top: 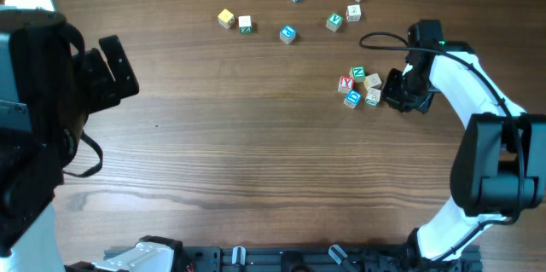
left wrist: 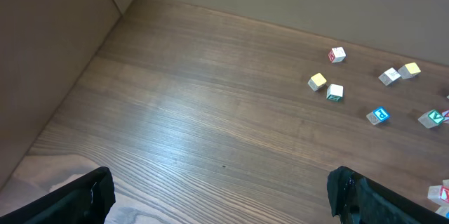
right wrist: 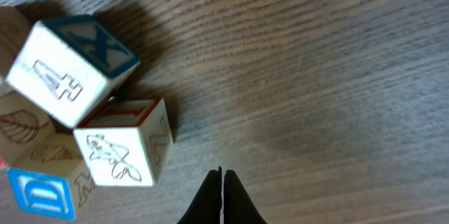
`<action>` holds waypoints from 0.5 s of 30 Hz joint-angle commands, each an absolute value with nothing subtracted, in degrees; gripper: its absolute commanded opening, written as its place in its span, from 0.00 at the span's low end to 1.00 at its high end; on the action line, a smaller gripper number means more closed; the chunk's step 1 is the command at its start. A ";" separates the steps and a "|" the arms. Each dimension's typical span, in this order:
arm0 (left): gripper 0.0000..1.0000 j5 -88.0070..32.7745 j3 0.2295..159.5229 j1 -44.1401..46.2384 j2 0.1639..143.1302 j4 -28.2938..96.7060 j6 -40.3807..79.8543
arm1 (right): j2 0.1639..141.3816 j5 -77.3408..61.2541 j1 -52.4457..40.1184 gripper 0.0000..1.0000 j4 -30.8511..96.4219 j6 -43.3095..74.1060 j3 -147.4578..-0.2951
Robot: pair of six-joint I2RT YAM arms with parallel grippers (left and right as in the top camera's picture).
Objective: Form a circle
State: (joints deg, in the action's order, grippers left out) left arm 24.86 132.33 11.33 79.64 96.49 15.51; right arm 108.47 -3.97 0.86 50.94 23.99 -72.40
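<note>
Circle at right, seemingly nearly formed.
We should nudge gently with closed right jaws; left jaws spread wide.

At the left of the right wrist view, the upper cube bears a blue X and an outlined 4. The middle cube bears an N, and the corner cube a D.

Lit evenly and brightly from above. Pale glare streaked across the table toward 7 o'clock overhead, again mid-frame from the left wrist. Soft, short shadows. Sharp throughout, softer at right wrist's 6 o'clock edge.
</note>
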 commanded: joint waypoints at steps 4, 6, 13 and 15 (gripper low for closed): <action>1.00 25.58 132.31 11.07 79.66 96.49 15.40 | 110.50 -5.02 0.99 0.04 49.47 25.71 -71.85; 1.00 25.58 132.31 11.07 79.66 96.49 15.40 | 110.50 -6.42 0.99 0.05 49.32 25.74 -71.85; 1.00 25.58 132.31 11.07 79.66 96.49 15.40 | 110.50 -7.55 0.99 0.05 49.36 27.22 -71.85; 1.00 25.58 132.31 11.07 79.66 96.49 15.40 | 110.50 -7.57 0.99 0.05 49.41 27.70 -71.85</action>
